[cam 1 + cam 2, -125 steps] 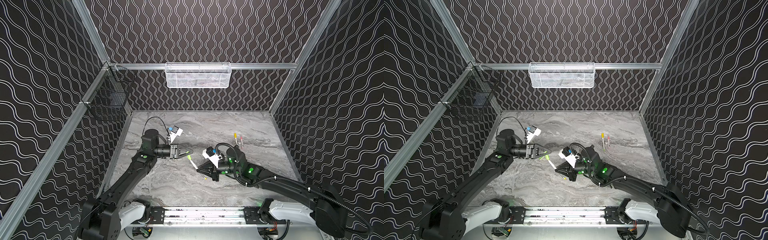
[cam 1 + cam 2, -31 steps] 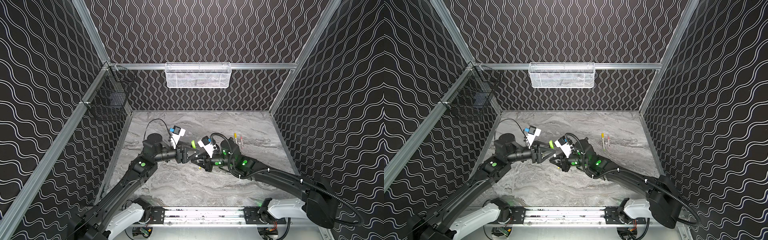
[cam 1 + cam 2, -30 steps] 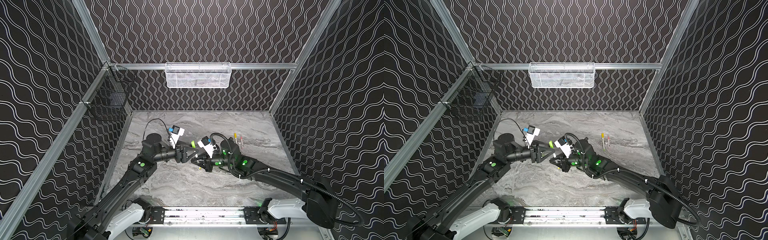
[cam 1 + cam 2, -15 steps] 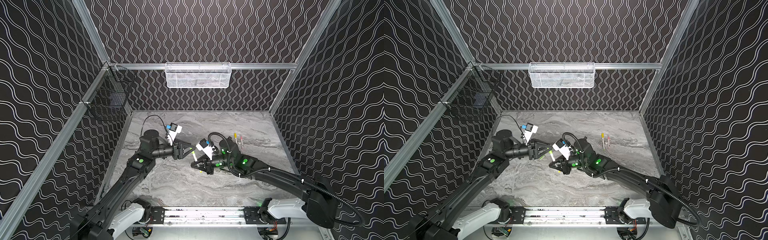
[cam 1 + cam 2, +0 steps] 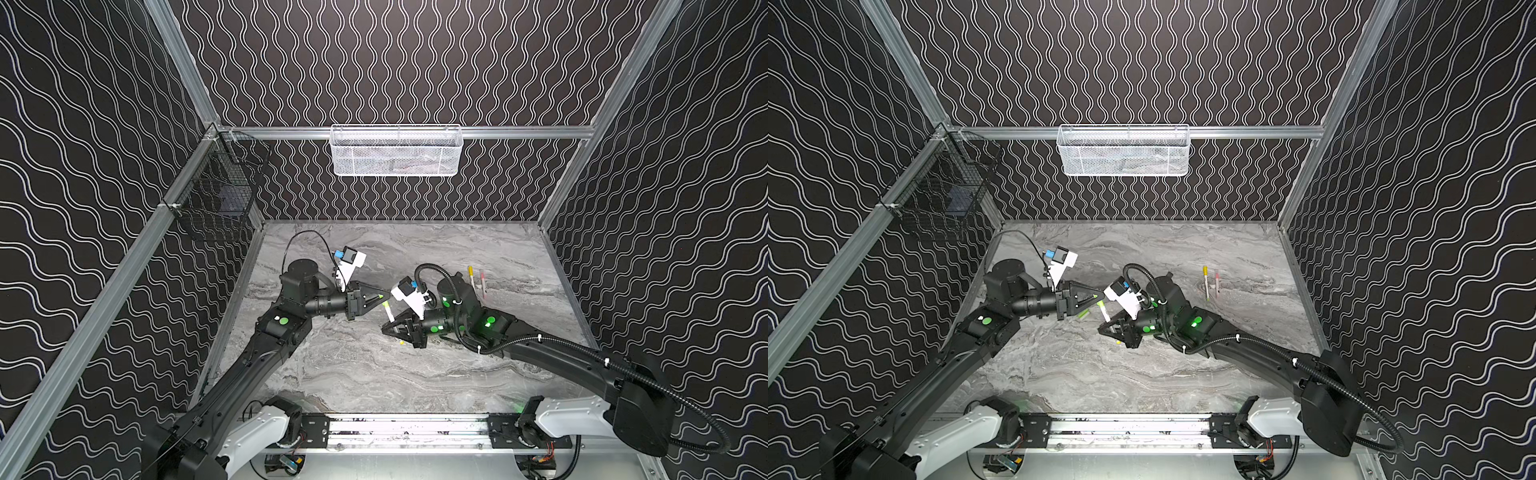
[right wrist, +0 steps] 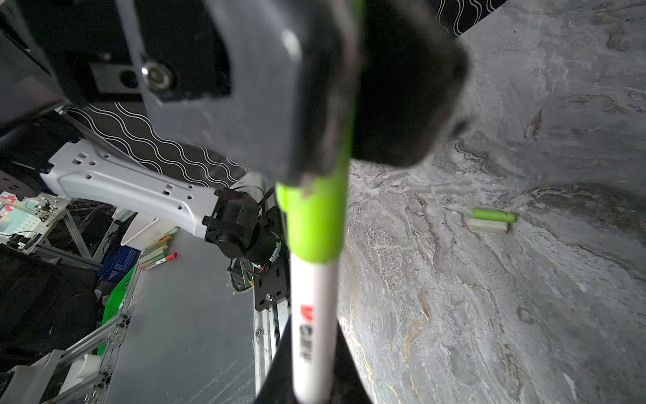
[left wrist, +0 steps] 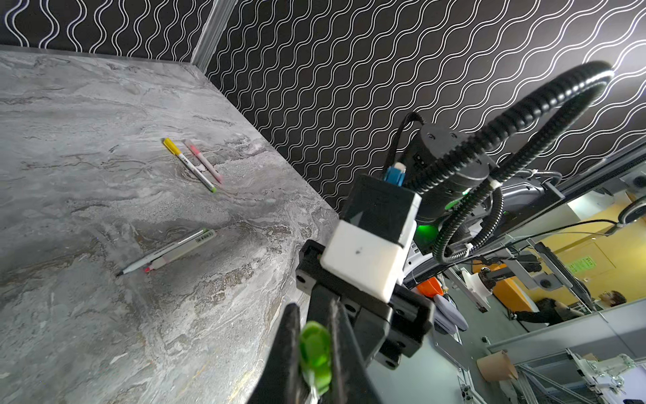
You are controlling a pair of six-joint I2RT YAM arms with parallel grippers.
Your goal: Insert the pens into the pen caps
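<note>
My right gripper (image 5: 390,329) (image 6: 314,353) is shut on a white pen (image 5: 389,316) (image 6: 316,314), holding it upright above the table's middle. A lime green pen cap (image 6: 316,220) (image 7: 314,349) sits over the pen's upper end. My left gripper (image 5: 383,296) (image 7: 314,325) comes in from the left and is shut on that cap. In the left wrist view, two uncapped pens (image 7: 167,250) lie side by side on the marble. A loose green cap (image 6: 493,215) (image 5: 1084,313) and a pale cap (image 6: 487,226) lie together on the table.
A yellow-capped pen (image 5: 471,277) (image 7: 188,164) and a pink-capped pen (image 5: 482,282) (image 7: 204,161) lie at the back right of the table. A white mesh basket (image 5: 395,151) hangs on the back wall and a black wire basket (image 5: 216,195) on the left wall.
My left jaws have closed from wide open onto the green cap. The left arm has drawn back a little, and the right gripper has shifted left with the pen.
</note>
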